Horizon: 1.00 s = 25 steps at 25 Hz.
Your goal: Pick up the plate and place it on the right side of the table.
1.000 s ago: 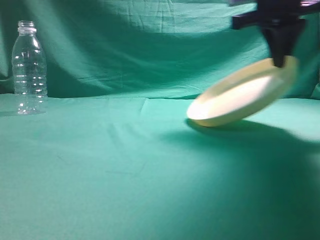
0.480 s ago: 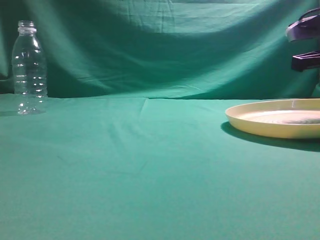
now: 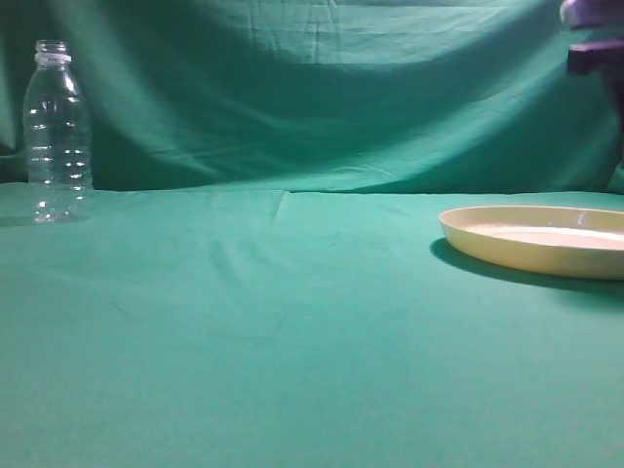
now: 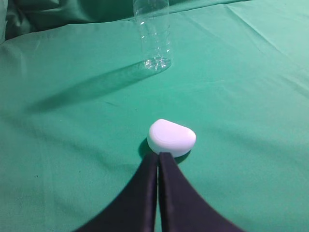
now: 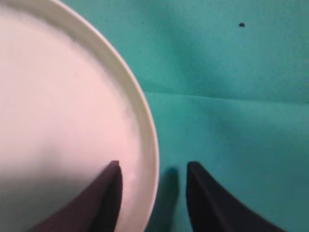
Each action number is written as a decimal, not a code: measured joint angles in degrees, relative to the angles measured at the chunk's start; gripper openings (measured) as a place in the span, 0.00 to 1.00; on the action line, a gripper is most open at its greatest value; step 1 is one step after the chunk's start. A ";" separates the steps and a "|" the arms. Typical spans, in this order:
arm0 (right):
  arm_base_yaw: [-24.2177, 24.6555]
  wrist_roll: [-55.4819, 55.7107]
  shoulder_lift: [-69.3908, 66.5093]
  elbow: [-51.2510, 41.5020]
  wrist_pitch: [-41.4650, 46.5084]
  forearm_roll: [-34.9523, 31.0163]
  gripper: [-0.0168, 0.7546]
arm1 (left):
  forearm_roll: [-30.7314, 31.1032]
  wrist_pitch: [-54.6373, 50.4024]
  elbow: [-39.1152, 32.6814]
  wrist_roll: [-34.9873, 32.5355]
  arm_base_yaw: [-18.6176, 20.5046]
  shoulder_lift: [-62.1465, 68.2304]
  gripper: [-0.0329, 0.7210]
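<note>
The pale cream-yellow plate (image 3: 546, 239) lies flat on the teal-green table (image 3: 292, 322) at the right edge of the exterior view. In the right wrist view its rim (image 5: 145, 130) passes between the spread fingers of my right gripper (image 5: 153, 166), which is open and above it, not gripping. Only part of the right arm (image 3: 595, 39) shows at the top right of the exterior view. My left gripper (image 4: 158, 155) is shut and empty, its tips just short of a small white object (image 4: 171, 137) on the cloth.
A clear plastic bottle (image 3: 58, 132) stands upright at the far left, also seen in the left wrist view (image 4: 153, 34). The green cloth backdrop (image 3: 322, 88) hangs behind the table.
The right gripper carried the tilted plate rightward, set it flat on the table, let go and rose upward. The bottle has not moved.
</note>
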<state>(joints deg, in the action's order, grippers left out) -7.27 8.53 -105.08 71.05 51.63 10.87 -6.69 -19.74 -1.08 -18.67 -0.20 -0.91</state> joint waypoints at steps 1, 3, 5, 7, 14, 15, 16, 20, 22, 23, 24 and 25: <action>0.00 0.09 1.11 1.41 1.69 -0.58 0.49 | 0.00 0.00 0.00 0.00 0.00 0.00 0.04; 0.00 0.13 3.92 3.98 4.79 -2.25 0.49 | 0.00 0.00 0.00 0.00 0.00 0.00 0.04; 0.00 0.13 7.88 5.27 7.13 -3.60 0.49 | 0.00 0.00 0.00 0.00 0.00 0.00 0.04; 0.00 -0.26 12.19 5.40 9.35 -5.01 0.49 | 0.00 0.00 0.00 0.00 0.00 0.00 0.04; 0.00 -3.05 31.97 3.38 12.82 -11.62 0.02 | 0.00 -0.10 0.00 0.00 0.00 0.00 0.04; 0.00 -3.76 35.32 2.26 12.82 -12.71 0.02 | 0.00 -0.10 0.00 0.00 0.00 0.00 0.04; 0.00 -4.03 38.71 0.68 12.82 -13.44 0.02 | 0.00 -0.10 0.00 0.00 0.00 0.00 0.04; 0.00 -4.50 51.93 -6.71 11.93 -14.80 0.02 | 0.00 -0.10 0.00 0.00 0.00 0.00 0.04; 0.00 -4.55 58.31 -10.33 11.03 -14.80 0.02 | 0.00 -0.10 0.00 0.00 0.00 0.00 0.04; 0.00 -4.64 61.75 -11.96 10.35 -14.80 0.02 | 0.00 -0.10 0.00 0.00 0.00 0.00 0.04; 0.00 -4.64 65.21 -14.10 9.66 -14.83 0.02 | 0.00 -0.10 0.00 0.00 0.00 0.00 0.04; 0.00 -4.64 68.02 -15.58 9.09 -14.83 0.02 | 0.00 -0.10 0.00 0.00 0.00 0.00 0.04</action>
<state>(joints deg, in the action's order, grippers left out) -7.27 3.90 -37.06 55.47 60.72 -3.96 -6.69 -19.84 -1.08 -18.67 -0.20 -0.91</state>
